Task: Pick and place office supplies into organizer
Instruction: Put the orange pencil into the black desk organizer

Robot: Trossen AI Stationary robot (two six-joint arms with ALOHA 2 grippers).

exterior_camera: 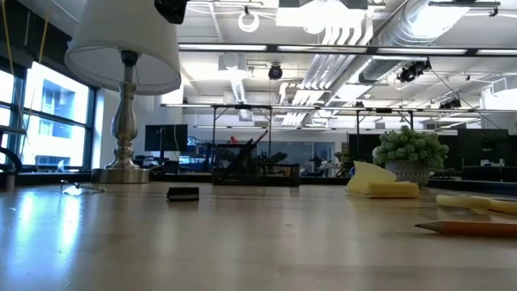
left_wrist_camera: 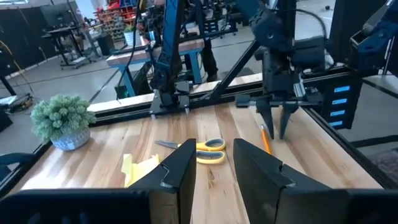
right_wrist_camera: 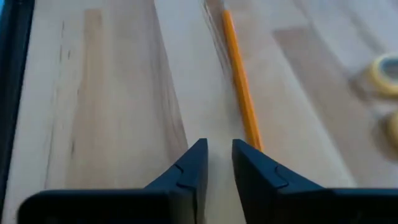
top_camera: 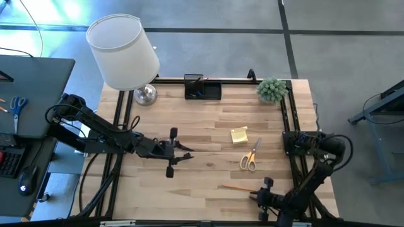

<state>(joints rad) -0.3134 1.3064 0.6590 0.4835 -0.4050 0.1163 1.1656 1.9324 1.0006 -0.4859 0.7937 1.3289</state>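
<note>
A wooden pencil lies near the table's near edge. Orange-handled scissors and a yellow sticky-note pad lie right of centre. The black organizer stands at the far edge. My right gripper is open with a narrow gap, low over the table at the pencil's right end, which runs beside one finger. My left gripper is open above the table's middle, facing the scissors, the pad and the pencil. A small dark piece lies on the table.
A white-shaded lamp stands at the far left corner and a small potted plant at the far right. Black frame rails run along the table's sides. A side desk on the left carries blue-handled scissors.
</note>
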